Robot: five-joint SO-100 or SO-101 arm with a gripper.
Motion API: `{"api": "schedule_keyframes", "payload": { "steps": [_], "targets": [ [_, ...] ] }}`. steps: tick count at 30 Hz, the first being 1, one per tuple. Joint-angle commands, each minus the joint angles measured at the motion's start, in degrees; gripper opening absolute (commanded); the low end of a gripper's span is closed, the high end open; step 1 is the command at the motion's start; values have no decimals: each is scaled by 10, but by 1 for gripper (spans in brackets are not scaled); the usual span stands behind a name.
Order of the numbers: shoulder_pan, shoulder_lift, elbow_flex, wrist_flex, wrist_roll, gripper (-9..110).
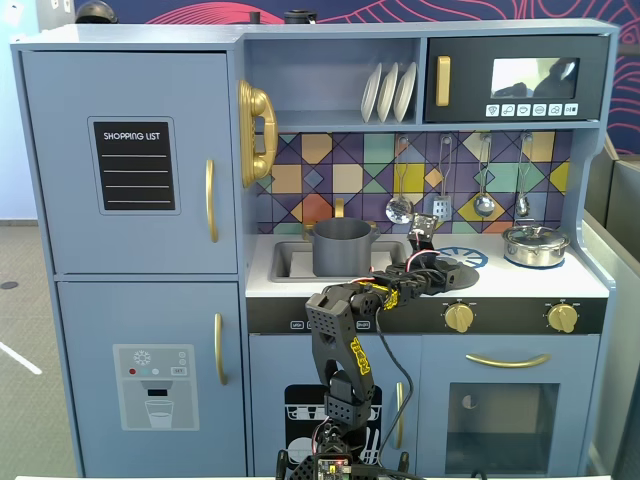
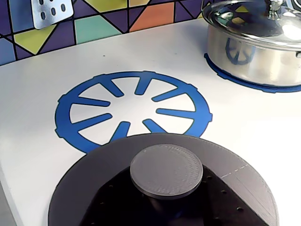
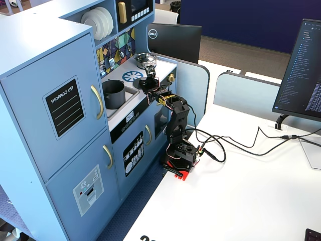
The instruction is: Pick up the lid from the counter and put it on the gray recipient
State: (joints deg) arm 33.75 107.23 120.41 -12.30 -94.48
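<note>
Currently the lid [image 2: 164,186] lies flat on the white worktop [image 2: 249,132], its far edge overlapping the near rim of the printed blue burner ring [image 2: 134,110]. In the wrist view the central knob [image 2: 166,170] sits low and centred, directly ahead of the camera.

The gripper [image 1: 420,243] is extended over the worktop between the gray recipient [image 1: 342,246] and the shiny steel pot [image 1: 535,245]. The fingers are not resolved in any view; whether they are apart or closed on the knob cannot be told.

The gray recipient stands open-topped in the recessed sink, left of the lid in a fixed view.

Probable hazards from this position:

- The knob is shallow and round. A grip placed too high or off-centre is likely to slip during the lift.
- The lid appears about as wide as the gray recipient. A tilted or offset release could leave it resting on one rim edge.
- A wide swing toward the sink may strike the recipient's wall or handles.
</note>
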Motion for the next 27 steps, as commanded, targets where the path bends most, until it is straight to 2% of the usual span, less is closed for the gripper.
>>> {"api": "schedule_keyframes", "payload": {
  "steps": [1, 17, 27],
  "targets": [
    [-8, 40, -34, -25, 2, 0],
    [-26, 130, -69, 16, -18, 0],
    [-74, 193, -150, 156, -16, 0]
  ]
}}
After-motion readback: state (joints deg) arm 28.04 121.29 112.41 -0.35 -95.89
